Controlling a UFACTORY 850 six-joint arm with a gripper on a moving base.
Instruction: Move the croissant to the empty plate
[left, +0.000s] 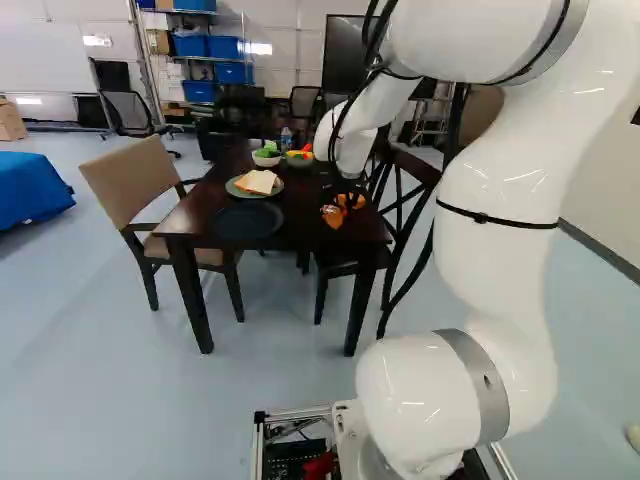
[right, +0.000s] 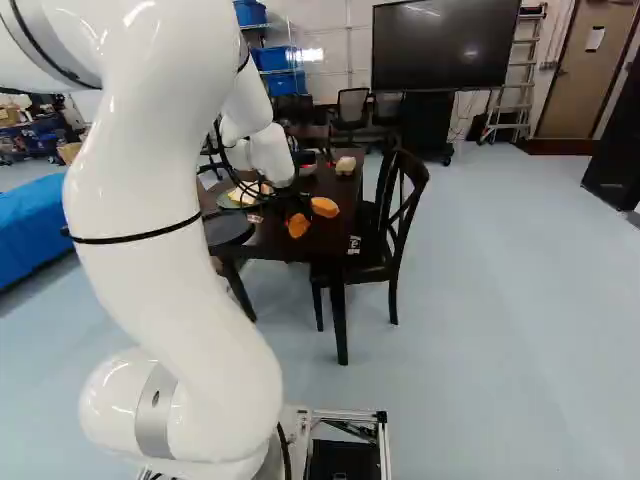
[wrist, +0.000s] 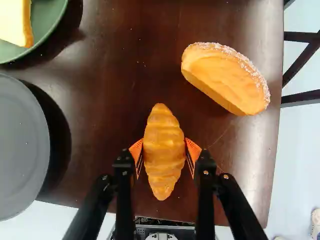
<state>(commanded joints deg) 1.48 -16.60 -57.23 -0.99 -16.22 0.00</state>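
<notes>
Golden-brown ridged croissant (wrist: 164, 152) is by the near edge of the dark wooden worktop (wrist: 115, 90), pinched across its middle by the black, orange-padded fingers (wrist: 193, 150), long axis crosswise to their squeeze, the empty round grey plate (wrist: 19, 145) lying to the arm's left.

Rectangular dark-brown worktop (wrist: 110, 125): looked like wood, smooth, glossy with pale streaks of reflection. Golden-brown, spindle-shaped croissant (wrist: 164, 145): was ridged, with a soft sheen. Round dark-grey plate (wrist: 17, 145): was smooth, matt. Orange-brown half-moon bread (wrist: 225, 80): was rough and grainy along its white-crusted curve, smoother on its face. Tan-backed armchair (left: 128, 180): showed matt cloth-like upholstery, dark wood-like frame. White rounded arm (left: 495, 200): was smooth, high gloss. Blue draped cover (left: 30, 190): looked like cloth, creased.
</notes>
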